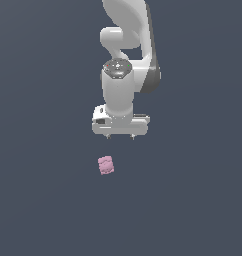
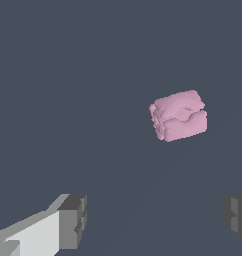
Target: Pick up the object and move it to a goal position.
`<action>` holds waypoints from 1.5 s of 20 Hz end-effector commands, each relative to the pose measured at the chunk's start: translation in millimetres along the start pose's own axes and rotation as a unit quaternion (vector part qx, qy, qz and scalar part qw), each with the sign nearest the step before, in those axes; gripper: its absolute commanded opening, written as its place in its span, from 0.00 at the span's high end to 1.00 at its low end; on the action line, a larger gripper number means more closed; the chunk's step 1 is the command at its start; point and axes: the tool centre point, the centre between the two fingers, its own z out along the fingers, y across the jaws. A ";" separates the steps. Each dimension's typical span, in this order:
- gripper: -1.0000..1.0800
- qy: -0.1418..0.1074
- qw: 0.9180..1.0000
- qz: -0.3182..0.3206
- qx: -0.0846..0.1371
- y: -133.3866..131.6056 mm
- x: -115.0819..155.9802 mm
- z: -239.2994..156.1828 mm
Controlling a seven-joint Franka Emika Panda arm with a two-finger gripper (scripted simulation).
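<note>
The object (image 1: 106, 165) is a small pale pink lumpy block with rounded folds, lying alone on the dark grey floor. In the wrist view the object (image 2: 179, 115) sits well apart from both fingers. My white gripper (image 1: 121, 137) hangs above and slightly toward the exterior view's right of it, pointing down. Its fingertips (image 2: 73, 221) are spread wide, so the gripper (image 2: 155, 217) is open with nothing between them.
The white arm (image 1: 128, 45) rises behind the gripper toward the top of the exterior view. The dark grey floor (image 1: 43, 200) stretches flat all around.
</note>
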 end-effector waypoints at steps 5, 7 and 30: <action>0.04 0.007 1.000 -0.013 -0.001 -7.8 3.7 -6.5; 0.04 0.014 1.000 -0.028 -0.001 -16.4 7.7 -13.6; 0.04 0.006 0.996 -0.087 -0.006 19.1 42.3 26.5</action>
